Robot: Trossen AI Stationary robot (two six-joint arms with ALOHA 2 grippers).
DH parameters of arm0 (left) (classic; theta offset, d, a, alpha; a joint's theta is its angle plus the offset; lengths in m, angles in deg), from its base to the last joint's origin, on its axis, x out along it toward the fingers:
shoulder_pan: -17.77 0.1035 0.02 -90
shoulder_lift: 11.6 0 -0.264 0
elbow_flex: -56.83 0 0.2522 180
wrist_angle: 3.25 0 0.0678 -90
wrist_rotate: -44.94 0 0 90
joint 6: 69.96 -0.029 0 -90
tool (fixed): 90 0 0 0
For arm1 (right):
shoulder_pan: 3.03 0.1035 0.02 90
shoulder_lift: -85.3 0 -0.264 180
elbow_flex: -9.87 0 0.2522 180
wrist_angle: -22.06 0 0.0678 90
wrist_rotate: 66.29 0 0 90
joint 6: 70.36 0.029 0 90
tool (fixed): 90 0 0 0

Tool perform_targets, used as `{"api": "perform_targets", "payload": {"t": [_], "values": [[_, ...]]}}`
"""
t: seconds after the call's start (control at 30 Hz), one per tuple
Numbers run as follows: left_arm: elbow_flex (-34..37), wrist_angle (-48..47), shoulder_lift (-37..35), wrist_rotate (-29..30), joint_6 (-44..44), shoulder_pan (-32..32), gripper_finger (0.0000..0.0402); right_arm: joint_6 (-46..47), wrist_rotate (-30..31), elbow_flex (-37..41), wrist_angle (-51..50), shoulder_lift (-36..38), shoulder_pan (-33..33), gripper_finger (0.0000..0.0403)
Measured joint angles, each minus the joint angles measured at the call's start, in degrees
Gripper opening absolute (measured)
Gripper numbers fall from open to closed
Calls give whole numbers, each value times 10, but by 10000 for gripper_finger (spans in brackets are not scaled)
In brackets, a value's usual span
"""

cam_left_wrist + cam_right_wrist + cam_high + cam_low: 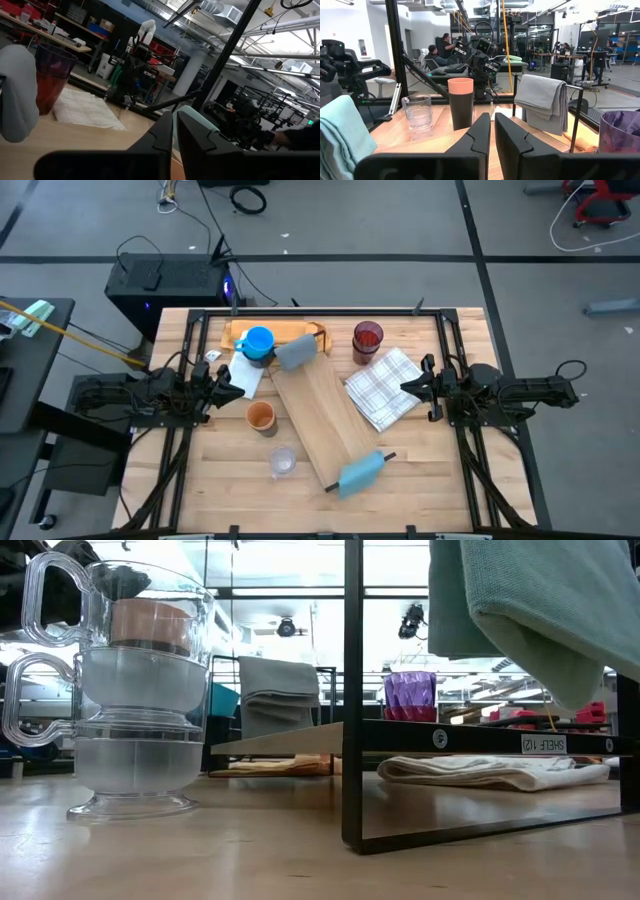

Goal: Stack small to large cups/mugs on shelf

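Holding both hands pressed together and empty, left hand [232, 385] and right hand [408, 388] at the surface's sides, I see the shelf [320, 420] tilted between them, unloaded. Risk: bumping the clear glass [283, 462] or orange cup [260, 416] while reaching knocks them over.

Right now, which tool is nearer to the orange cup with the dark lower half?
Left. The left tool sits just beside the orange cup, at the table's left side. The right tool is across the long pale wooden plank, well away.
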Motion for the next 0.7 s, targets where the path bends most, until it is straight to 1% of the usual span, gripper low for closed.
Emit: {"api": "perform_targets", "payload": {"t": [0.27, 0.7], "values": [[0, 0, 0, 0, 0, 0, 40, 0, 0, 0, 0, 0, 0, 32], [0, 0, 0, 0, 0, 0, 28, 0, 0, 0, 0, 0, 0, 32]]}}
